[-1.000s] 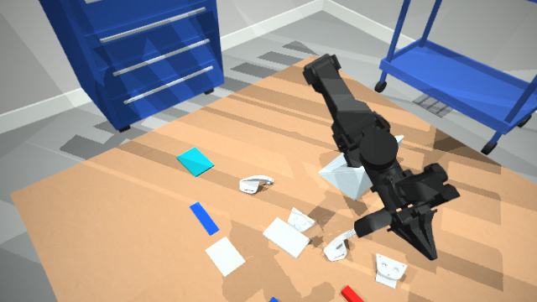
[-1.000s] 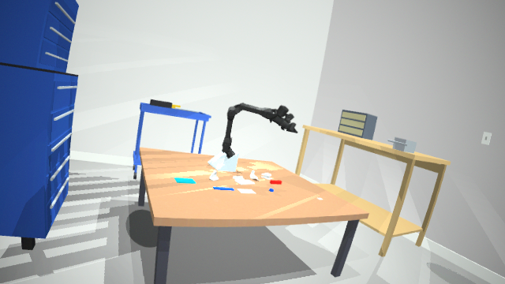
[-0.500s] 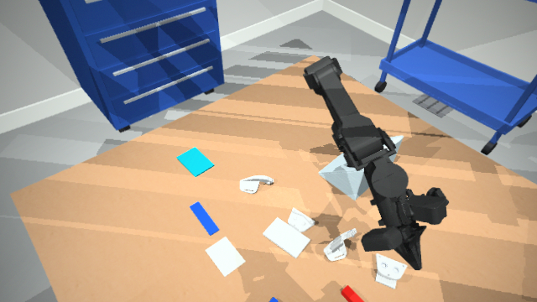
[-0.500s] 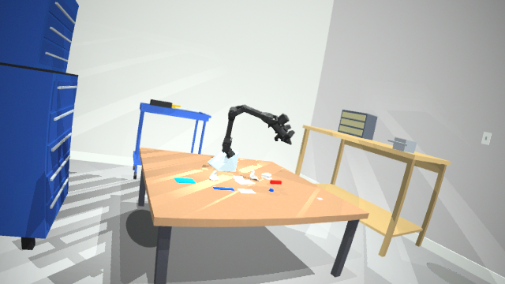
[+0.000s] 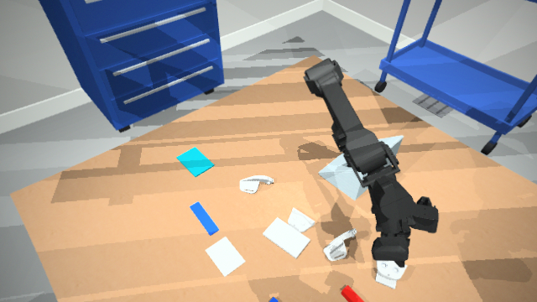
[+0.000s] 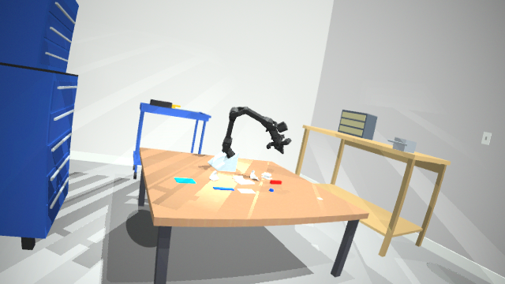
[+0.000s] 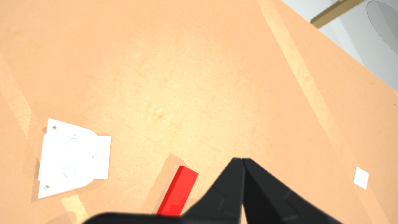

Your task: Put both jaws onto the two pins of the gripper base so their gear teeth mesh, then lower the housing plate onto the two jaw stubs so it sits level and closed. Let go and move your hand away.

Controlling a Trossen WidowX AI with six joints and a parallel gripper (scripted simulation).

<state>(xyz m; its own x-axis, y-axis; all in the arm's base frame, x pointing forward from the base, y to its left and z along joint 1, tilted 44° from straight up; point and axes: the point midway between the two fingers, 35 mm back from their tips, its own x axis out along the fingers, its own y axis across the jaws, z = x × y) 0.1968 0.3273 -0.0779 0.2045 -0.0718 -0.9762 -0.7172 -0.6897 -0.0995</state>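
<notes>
My gripper point(image 6: 281, 151) point(image 7: 240, 166) is shut and empty, pointing down above the table; the arm hides its fingertips in the top view. A white flanged part point(image 5: 391, 270) point(image 6: 267, 175) point(image 7: 75, 159) with two round features lies beneath the arm's end, left of my fingertips in the wrist view. A similar white part point(image 5: 300, 220) lies against a white rectangle. I cannot tell which is the gripper base and which the housing plate. One white jaw point(image 5: 336, 251) point(image 6: 253, 176) lies between them; the other white jaw point(image 5: 250, 184) point(image 6: 213, 176) lies farther left. The jaws and flanged parts lie apart.
A red block point(image 5: 351, 294) point(image 6: 275, 182) point(image 7: 178, 191) lies near the flanged part. A white rectangle point(image 5: 287, 237), white square point(image 5: 225, 256), blue bar point(image 5: 204, 218), cyan tile point(image 5: 195, 162) and small blue object point(image 6: 271, 190) lie leftward. A small white piece point(image 7: 361, 178) lies right in the wrist view.
</notes>
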